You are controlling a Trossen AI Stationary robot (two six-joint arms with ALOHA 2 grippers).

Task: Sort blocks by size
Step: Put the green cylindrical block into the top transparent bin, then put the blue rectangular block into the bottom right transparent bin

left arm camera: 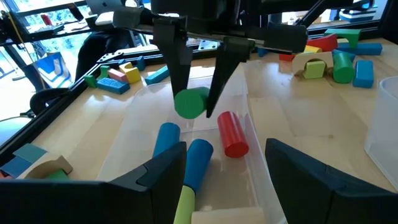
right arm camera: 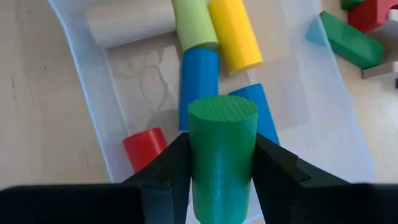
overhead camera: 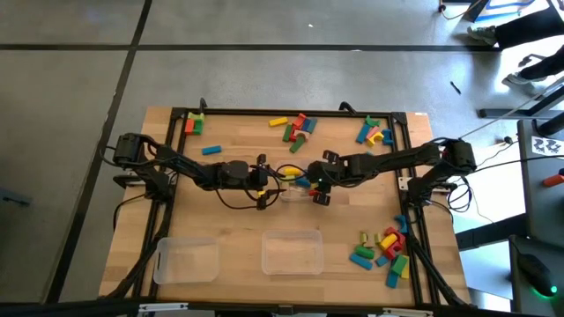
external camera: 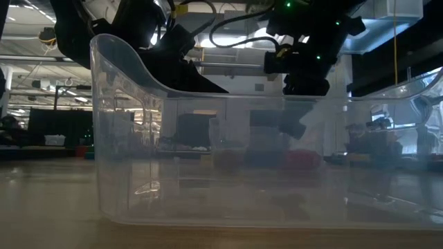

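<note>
Green cylinder [right arm camera: 222,155] sits clamped in the right pincer [right arm camera: 222,165] above a tray [right arm camera: 93,87] of cylinders; light, rigid, smooth paint likely slippery, best gripped mid-length. Left pincer [left arm camera: 227,168] waits apart beside it.

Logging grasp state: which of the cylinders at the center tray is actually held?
The green cylinder, clamped between the right gripper fingers above the tray. The red, blue and yellow ones lie loose inside.

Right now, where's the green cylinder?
The green cylinder is clamped in the right tool, held over the clear tray at table centre, above the red and blue cylinders lying in it.
</note>
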